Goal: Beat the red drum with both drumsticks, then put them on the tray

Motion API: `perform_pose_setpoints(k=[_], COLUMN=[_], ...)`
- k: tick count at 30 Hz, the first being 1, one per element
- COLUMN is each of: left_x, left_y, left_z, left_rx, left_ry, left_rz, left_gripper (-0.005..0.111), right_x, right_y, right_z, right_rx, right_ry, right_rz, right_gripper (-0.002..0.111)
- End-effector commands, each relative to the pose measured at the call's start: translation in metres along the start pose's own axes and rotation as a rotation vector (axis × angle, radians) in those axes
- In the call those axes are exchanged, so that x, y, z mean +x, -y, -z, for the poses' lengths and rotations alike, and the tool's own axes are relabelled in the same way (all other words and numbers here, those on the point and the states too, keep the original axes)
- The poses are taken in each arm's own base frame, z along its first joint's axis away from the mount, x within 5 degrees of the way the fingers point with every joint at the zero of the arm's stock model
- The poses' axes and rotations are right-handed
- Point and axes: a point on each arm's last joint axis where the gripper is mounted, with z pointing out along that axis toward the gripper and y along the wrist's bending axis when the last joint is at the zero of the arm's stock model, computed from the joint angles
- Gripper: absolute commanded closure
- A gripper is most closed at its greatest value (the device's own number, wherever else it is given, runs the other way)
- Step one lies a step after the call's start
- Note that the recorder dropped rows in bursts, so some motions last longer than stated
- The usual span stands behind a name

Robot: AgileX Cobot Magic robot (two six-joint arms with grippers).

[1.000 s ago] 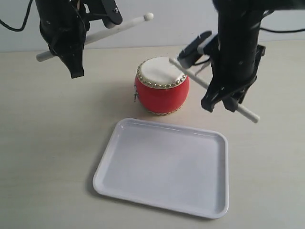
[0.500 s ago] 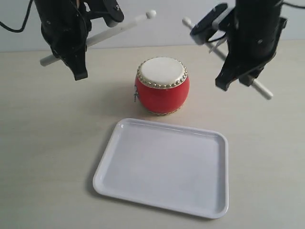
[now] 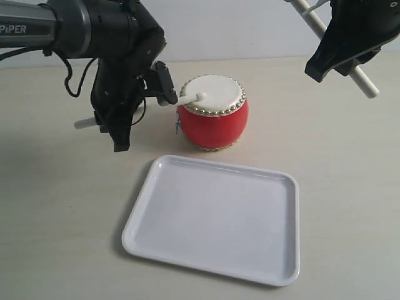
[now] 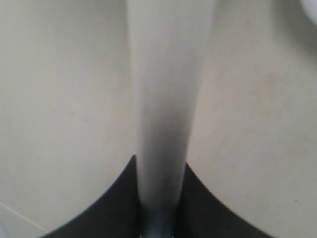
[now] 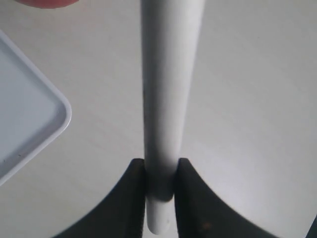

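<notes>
The red drum with its cream skin stands behind the white tray. My left gripper is shut on a pale drumstick, whose rounded tip rests on the left part of the drum skin; its butt end pokes out to the left. The same drumstick fills the left wrist view between the dark fingers. My right gripper is raised at the top right, shut on the other drumstick, well clear of the drum. That drumstick shows in the right wrist view, with a tray corner at the left.
The pale tabletop spreads around the tray and drum. The left arm's black body and its cable hang over the back left. A pale wall runs along the back edge of the table.
The left arm swung down and brought its drumstick tip onto the drum skin. The right arm lifted up and to the right, carrying its drumstick away from the drum.
</notes>
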Motion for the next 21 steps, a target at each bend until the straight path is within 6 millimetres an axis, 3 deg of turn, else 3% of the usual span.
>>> perform_pose_setpoints(k=[1,5,8,11,17,21], left_x=[0.009,0.024,0.041,0.063,0.097,0.116], left_y=[-0.01,-0.011,-0.011,-0.004,0.034,0.059], left_z=[0.024,0.05,0.06,0.058,0.051,0.044], left_rx=[-0.046,0.077,0.185,0.226,0.192,0.172], left_ry=[0.023,0.165,0.335,0.452,0.649,0.781], left_rz=[0.061,0.221,0.371,0.477,0.638,0.744], left_gripper=[0.107,0.107,0.107,0.107,0.107,0.107], right_x=[0.001,0.003,0.017,0.031,0.058,0.064], right_y=[0.001,-0.007,-0.018,-0.03,-0.061,-0.076], right_z=[0.003,0.0,-0.006,-0.017,-0.051,-0.056], right_rx=[0.004,-0.066,-0.135,-0.179,-0.332,-0.481], right_ry=[0.01,0.001,-0.033,-0.007,-0.072,-0.138], right_rz=[-0.002,-0.021,-0.038,-0.046,0.018,0.094], right_gripper=[0.108,0.108,0.108,0.108,0.108,0.108])
